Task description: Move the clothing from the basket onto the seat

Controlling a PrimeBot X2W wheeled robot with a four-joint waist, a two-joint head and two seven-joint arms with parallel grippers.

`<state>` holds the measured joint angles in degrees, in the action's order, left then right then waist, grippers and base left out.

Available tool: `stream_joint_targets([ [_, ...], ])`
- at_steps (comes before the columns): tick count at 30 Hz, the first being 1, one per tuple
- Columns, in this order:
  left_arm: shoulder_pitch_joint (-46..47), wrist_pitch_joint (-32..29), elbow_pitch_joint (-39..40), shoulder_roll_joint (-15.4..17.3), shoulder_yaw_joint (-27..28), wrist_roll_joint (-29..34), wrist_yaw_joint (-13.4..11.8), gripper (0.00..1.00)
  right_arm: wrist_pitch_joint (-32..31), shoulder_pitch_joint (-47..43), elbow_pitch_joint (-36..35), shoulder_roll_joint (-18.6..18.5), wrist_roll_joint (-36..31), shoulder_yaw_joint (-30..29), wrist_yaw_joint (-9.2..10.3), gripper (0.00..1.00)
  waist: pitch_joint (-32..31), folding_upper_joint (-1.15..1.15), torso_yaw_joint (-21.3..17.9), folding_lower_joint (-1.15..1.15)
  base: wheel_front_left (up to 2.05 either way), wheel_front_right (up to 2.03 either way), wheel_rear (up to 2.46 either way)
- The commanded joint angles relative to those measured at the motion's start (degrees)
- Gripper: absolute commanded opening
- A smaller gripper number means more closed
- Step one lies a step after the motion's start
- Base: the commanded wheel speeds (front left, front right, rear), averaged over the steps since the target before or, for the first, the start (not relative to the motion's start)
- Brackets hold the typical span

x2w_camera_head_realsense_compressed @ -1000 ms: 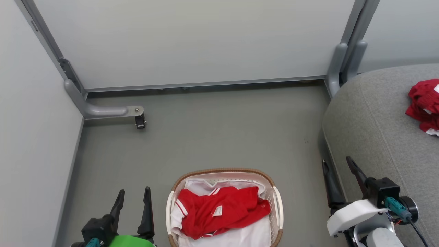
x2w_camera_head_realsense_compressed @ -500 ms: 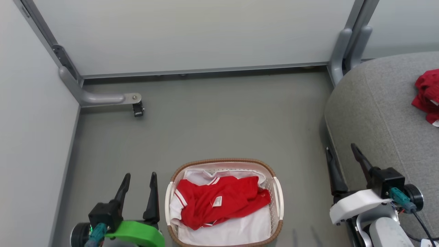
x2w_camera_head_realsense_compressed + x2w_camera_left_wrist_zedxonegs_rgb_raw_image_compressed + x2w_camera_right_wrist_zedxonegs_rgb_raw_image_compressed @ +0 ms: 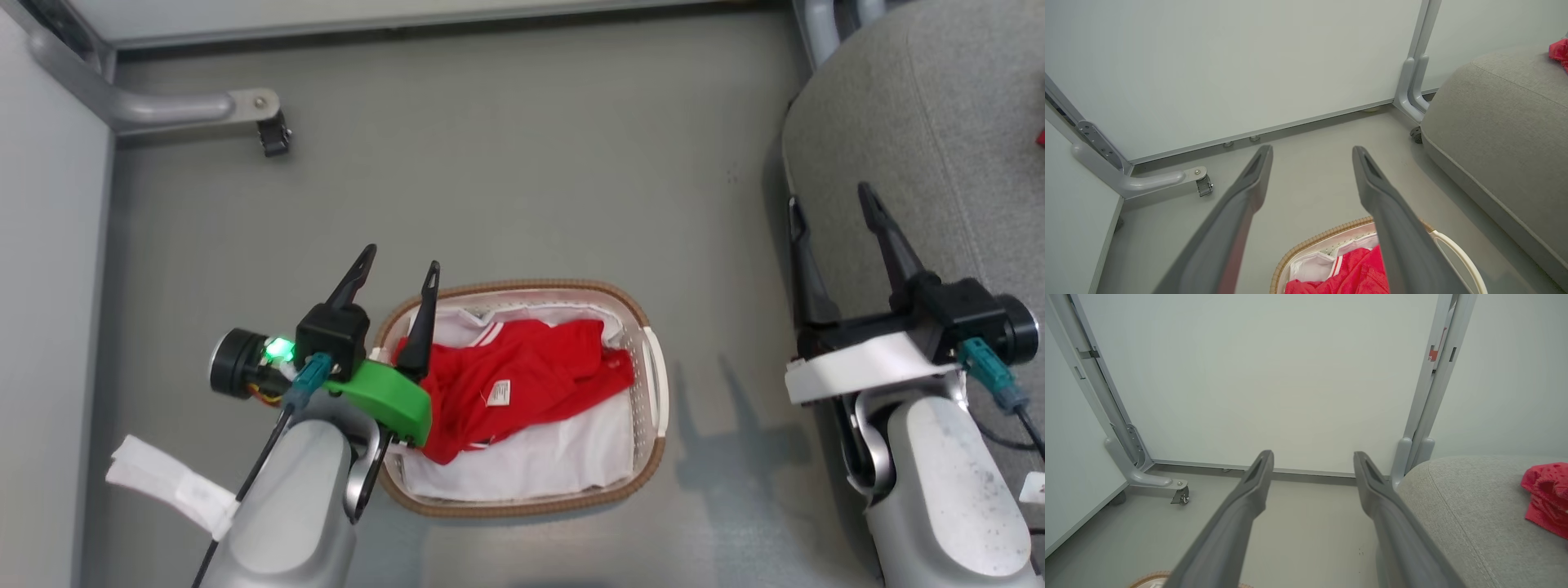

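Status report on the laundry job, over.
Left gripper, jaws open, at the basket rim. Right gripper open, empty, beside the seat. Clothing in the basket. Nothing in the way.

The light is bright, soft and even. Faint shadows lie on the grey floor, left of the right arm's long dark fingers. In the wrist views the fingers look blurry close up, and the grey metal wall posts lean near the edges.

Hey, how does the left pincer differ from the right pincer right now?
The left pincer sits on a green mount, the right pincer on a white mount. The left pincer hangs above the basket's left end, near the red clothing; the right pincer is beside the grey seat's edge. Both are open and hold nothing.
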<state>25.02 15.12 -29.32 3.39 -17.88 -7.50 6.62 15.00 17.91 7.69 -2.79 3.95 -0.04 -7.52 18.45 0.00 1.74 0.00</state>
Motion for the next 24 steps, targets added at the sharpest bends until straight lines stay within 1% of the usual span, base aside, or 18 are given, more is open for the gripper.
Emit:
stream_joint_targets([
  [1, 3.0, 0.0, -2.3, 0.3, -1.0, 0.5, 0.4, 1.00, 0.3, 2.1, -1.1, -0.2, 0.1, 0.3, 0.06, 1.00, 11.1, 0.00, -4.5, 0.00, 0.00, 0.00, 0.00],
  [8, 11.3, -0.5, -15.8, 0.1, -8.0, 1.6, 0.8, 1.00, 0.3, 6.1, -5.8, -0.2, 1.3, 1.1, 0.06, 1.00, 19.4, 0.00, -8.0, 0.00, 0.00, 0.00, 0.00],
  [12, 14.4, -2.3, -22.7, 0.3, -13.3, 0.4, 0.9, 1.00, 0.3, 7.0, -7.9, -0.2, 2.6, 1.5, 0.06, 1.00, 22.9, 0.00, -9.9, 0.00, 0.00, 0.00, 0.00],
  [19, 19.4, -5.6, -31.3, 2.8, -21.5, -2.4, 0.9, 1.00, 0.2, 8.3, -9.0, -0.2, 5.0, 2.7, 0.06, 1.00, 27.8, 0.00, -12.7, 0.00, 0.00, 0.00, 0.00],
  [24, 23.2, -6.2, -34.7, 5.1, -23.3, -4.4, 0.9, 1.00, 0.2, 9.2, -10.0, -0.2, 6.8, 3.7, 0.06, 1.00, 30.7, 0.00, -14.4, 0.00, 0.00, 0.00, 0.00],
])
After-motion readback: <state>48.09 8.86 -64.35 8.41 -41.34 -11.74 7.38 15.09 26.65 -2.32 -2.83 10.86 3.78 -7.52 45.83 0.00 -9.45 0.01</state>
